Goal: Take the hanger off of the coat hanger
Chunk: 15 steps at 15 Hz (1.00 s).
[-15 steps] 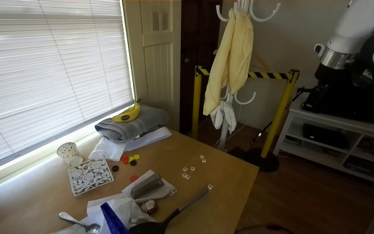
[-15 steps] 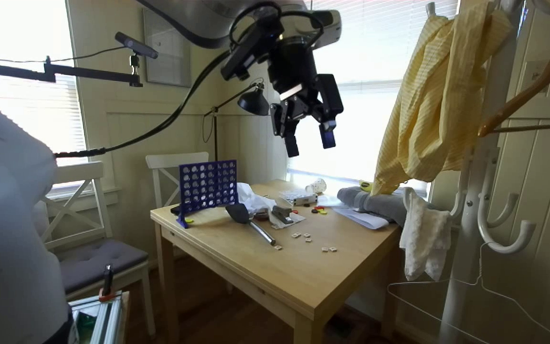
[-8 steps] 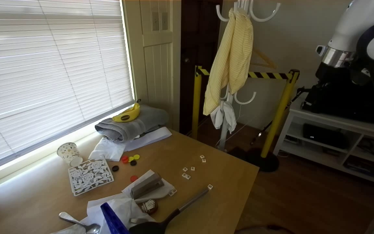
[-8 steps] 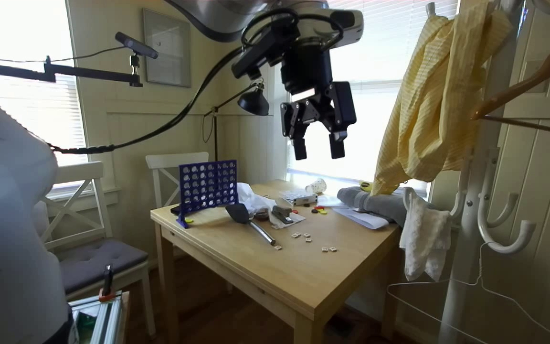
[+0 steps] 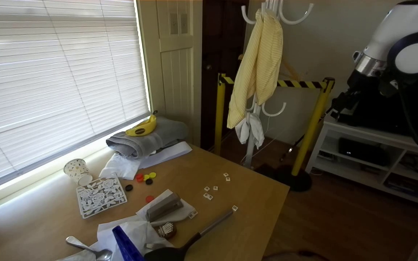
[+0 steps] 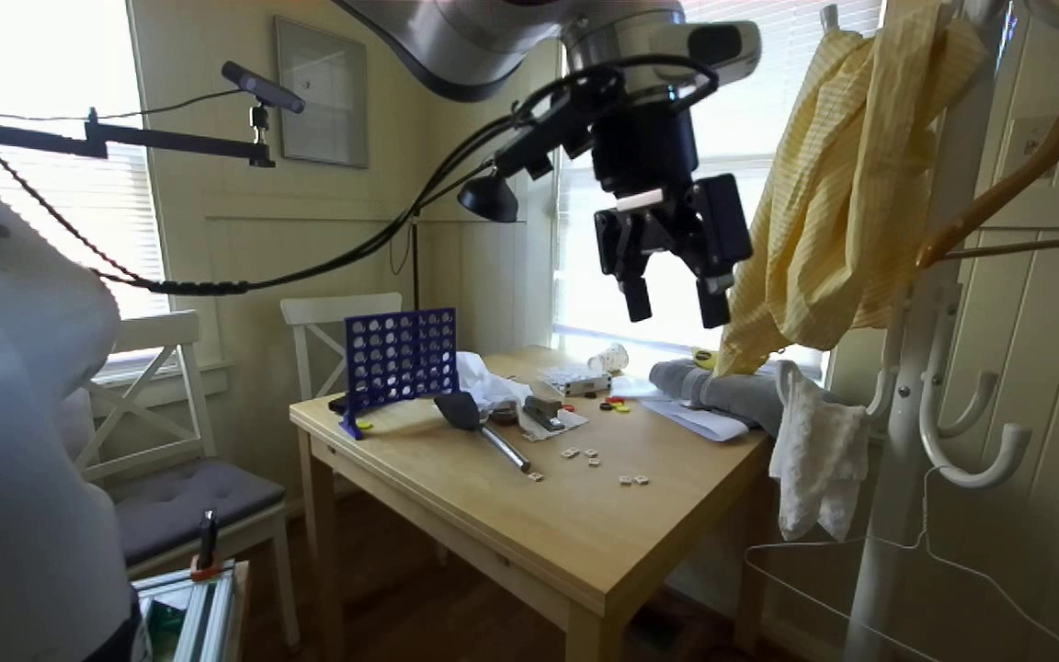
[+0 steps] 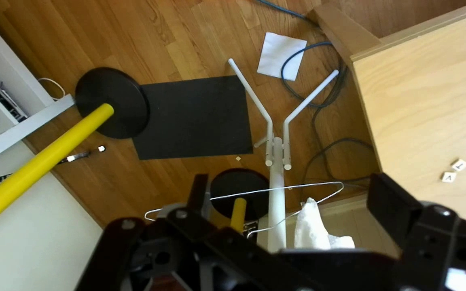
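Observation:
The hanger (image 6: 989, 580) is a thin white wire loop hanging from a lower hook of the coat hanger, a white upright stand (image 6: 890, 496). In the wrist view the hanger (image 7: 306, 185) crosses in front of the stand's pole (image 7: 277, 173), beyond my fingers. The stand also shows in an exterior view (image 5: 251, 154), where the thin hanger is barely visible. My gripper (image 6: 677, 308) is open and empty, pointing down above the floor beside the table, left of the yellow garment (image 6: 847, 202). In the wrist view the gripper's (image 7: 291, 196) fingers are wide apart, with nothing between them.
A wooden hanger (image 6: 1035, 161) hangs from an upper hook. A white cloth (image 6: 816, 460) hangs from a lower hook beside the wire hanger. The table (image 6: 575, 524) holds a blue game grid (image 6: 401, 359) and a grey towel (image 6: 713, 391). Yellow barrier posts (image 5: 310, 134) stand behind the stand.
My gripper has moved right and slightly down, closer to the stand and the yellow garment, staying open. The wooden hanger sways a little. The wire hanger has not visibly moved.

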Motion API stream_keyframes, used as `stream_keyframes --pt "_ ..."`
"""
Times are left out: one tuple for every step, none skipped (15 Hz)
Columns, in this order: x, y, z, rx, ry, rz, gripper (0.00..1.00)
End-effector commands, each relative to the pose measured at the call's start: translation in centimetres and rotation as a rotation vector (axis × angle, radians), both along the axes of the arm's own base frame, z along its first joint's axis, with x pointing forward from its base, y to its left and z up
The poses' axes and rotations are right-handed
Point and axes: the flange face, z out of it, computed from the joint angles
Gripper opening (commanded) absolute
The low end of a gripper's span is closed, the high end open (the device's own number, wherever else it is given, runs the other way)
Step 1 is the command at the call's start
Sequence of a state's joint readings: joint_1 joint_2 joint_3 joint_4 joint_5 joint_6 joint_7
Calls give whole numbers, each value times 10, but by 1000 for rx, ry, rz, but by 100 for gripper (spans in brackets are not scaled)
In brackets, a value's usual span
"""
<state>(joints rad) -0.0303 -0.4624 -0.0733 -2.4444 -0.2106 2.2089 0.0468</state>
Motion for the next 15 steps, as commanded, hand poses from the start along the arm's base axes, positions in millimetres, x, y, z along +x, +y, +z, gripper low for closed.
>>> stream_keyframes --pt "35 -30 -26 44 5 -44 100" --pt "44 -36 -31 49 14 -51 100" --pt "52 -40 -38 57 22 -59 100" --pt "60 -42 -42 64 28 -76 100" --pt "69 -45 -48 74 53 -106 100" --pt "75 -48 -54 79 81 -139 100" --pt "53 -41 -46 54 46 -93 100" --pt "60 -44 -51 57 58 -105 100" --pt "66 -45 -55 58 66 -111 100" --pt "70 -46 -57 58 72 -115 100" --pt "72 -47 -58 58 74 -116 100" --pt "73 -47 -57 58 74 -117 100" --pt "73 -47 -57 58 75 -118 100" --pt "76 -48 -59 40 14 -140 100" --pt "83 -49 -62 57 -25 -172 100"
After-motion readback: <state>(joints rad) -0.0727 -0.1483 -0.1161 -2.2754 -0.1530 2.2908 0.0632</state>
